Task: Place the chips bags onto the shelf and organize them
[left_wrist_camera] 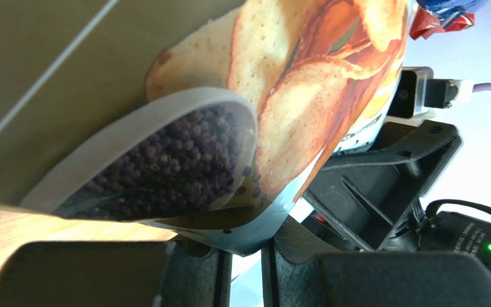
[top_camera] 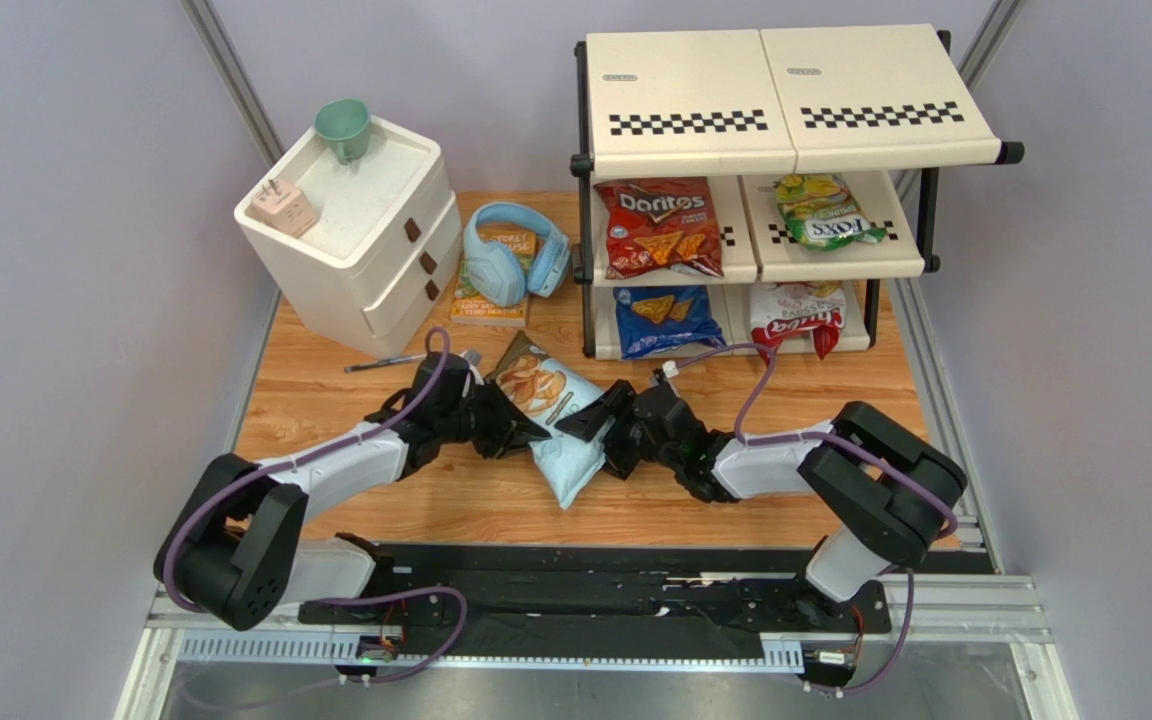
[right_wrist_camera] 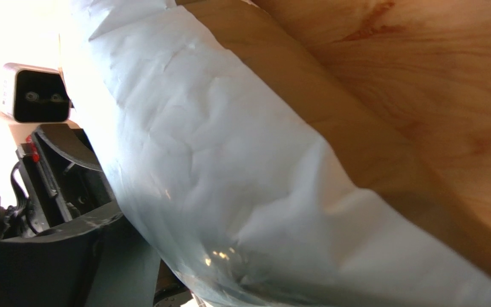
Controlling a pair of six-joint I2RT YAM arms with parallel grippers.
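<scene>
Nearest you, the left gripper and right gripper meet from opposite sides at the large pale-blue cassava bag, which lies mid-way across the wood-grain table. In the left wrist view, the jaws are nearly closed, pinching the bag's thin printed foil edge between dark padded fingers. The right wrist view is filled by crinkled matte foil, so you cannot tell how those jaws stand. Beyond, the shelf carries four bags. The blue Doritos and white-and-red bag are on the bottom tier. The red Doritos and small green-yellow bag lie flat on the middle tier. The cream top board has checker strips.
</scene>
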